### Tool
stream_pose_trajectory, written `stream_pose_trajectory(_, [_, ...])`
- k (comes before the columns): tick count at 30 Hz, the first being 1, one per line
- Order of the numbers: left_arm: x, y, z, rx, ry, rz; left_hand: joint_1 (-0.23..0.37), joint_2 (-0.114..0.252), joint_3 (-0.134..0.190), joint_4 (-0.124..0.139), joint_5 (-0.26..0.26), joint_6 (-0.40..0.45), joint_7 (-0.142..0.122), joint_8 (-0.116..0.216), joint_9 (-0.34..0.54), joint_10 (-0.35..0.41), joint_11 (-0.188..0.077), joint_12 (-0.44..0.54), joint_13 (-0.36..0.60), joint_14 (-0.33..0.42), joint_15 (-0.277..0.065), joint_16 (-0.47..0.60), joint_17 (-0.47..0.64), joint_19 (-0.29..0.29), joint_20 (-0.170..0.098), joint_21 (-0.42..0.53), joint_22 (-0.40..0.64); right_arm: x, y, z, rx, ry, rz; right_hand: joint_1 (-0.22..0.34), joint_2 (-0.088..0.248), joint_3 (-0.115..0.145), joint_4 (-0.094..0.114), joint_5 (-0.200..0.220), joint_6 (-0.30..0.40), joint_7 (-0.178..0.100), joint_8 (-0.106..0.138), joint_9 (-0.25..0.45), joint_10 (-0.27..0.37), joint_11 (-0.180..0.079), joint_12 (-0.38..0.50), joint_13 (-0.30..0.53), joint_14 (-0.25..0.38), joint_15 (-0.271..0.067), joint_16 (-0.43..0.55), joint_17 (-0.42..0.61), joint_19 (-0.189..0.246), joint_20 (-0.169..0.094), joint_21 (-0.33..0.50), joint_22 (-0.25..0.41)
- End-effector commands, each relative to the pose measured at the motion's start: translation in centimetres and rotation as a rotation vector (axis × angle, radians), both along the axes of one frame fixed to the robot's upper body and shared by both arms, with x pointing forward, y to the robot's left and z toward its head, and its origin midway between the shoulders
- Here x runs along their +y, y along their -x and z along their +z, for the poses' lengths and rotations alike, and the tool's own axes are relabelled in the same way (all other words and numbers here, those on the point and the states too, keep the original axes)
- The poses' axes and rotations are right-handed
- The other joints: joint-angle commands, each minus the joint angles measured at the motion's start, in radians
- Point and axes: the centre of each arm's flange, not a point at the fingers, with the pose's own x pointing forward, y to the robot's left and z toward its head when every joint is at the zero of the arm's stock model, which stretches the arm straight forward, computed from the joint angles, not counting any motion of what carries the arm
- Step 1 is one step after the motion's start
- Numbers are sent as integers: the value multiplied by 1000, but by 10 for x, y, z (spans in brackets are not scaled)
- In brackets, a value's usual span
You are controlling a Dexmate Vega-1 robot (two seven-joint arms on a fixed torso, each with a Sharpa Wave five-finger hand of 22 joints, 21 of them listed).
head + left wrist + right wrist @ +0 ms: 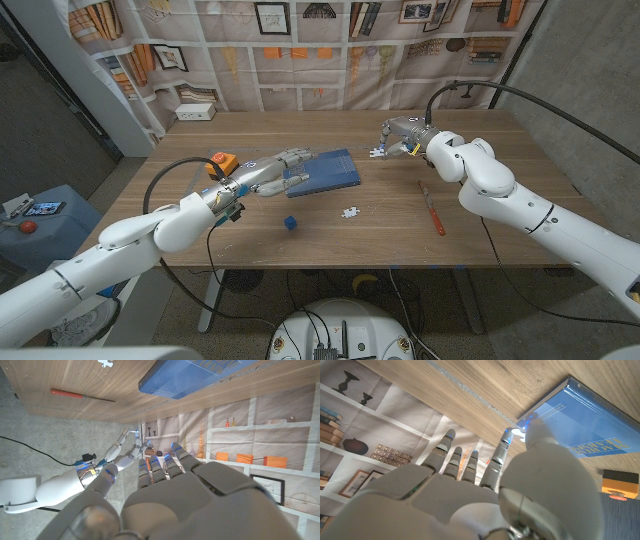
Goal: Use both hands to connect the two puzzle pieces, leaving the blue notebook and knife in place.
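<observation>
1. The blue notebook carries a line of yellow lettering on its cover in the right wrist view (too blurred and turned to make out the words).
2. In the left wrist view the same notebook shows a block of darker print on its cover, also unreadable.
3. The framed pictures and book spines on the printed backdrop behind the table's far edge bear no legible text.
</observation>
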Motion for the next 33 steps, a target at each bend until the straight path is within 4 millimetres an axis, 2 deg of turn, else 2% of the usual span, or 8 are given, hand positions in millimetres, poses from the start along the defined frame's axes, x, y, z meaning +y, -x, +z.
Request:
stream_pose_trajectory(1, [-16,-5,-8,-6,-159,-5,-21,86,-8,26,8,-7,-2,2,1,-19,-8,-2,2,-25,-101,-5,4,-31,-74,-7,4,-8,8,-3,8,-14,-16,4,13,-3,4,-2,9,-3,-1,3,7,0,-4,3,8,-1,6,4,6,5,-4,4])
stream_pose_trajectory(5, [-23,-7,-10,5,-195,9,-33,81,-25,56,11,-20,3,2,1,-43,-4,-5,2,-73,-91,-8,5,-89,-73,-9,5,-9,11,-5,11,-18,-18,4,14,-3,4,-2,10,-3,-1,3,7,0,-5,3,10,-2,7,5,7,5,-4,4])
stream_pose_trajectory(7, [-28,-7,-12,4,-237,16,-35,80,-31,63,12,-27,8,1,1,-53,-3,-6,2,-86,-88,-8,5,-109,-70,-9,6,-11,13,-6,15,-20,-17,4,14,-3,5,-2,11,-3,0,3,8,0,-5,3,11,-2,7,5,7,5,-4,4])
stream_pose_trajectory(10, [-34,-9,-16,27,-265,22,-43,78,-58,76,15,-53,12,-2,1,-87,-7,-9,2,-131,-75,-7,8,-171,-73,-9,8,-12,15,-8,15,-22,-15,4,15,-3,5,-2,12,-3,0,3,8,0,-5,3,12,-1,7,5,7,5,-4,4])
stream_pose_trajectory(18, [-44,-14,-24,67,-288,41,-47,88,-105,83,20,-117,20,-5,1,-152,-6,-10,2,-206,-57,-5,10,-261,-73,-5,12,-16,19,-12,19,-26,-11,5,16,-3,5,-3,14,-3,0,3,10,-1,-6,3,14,-1,8,6,7,5,-4,4])
stream_pose_trajectory(21, [-47,-16,-27,77,-300,50,-47,94,-118,84,21,-137,24,-5,1,-180,5,-12,2,-233,-54,-6,11,-288,-72,-4,13,-17,20,-13,20,-29,-10,5,17,-3,5,-4,15,-3,0,3,12,-1,-6,3,14,-1,8,6,7,4,-4,4])
stream_pose_trajectory(33, [-61,-25,-36,111,-366,64,-48,107,-145,88,24,-171,27,-2,2,-234,10,-12,2,-282,-42,-3,12,-349,-64,-2,15,-21,24,-18,21,-36,-5,5,18,-4,5,-5,17,-3,0,3,15,-2,-7,3,16,-4,8,6,8,4,-4,4])
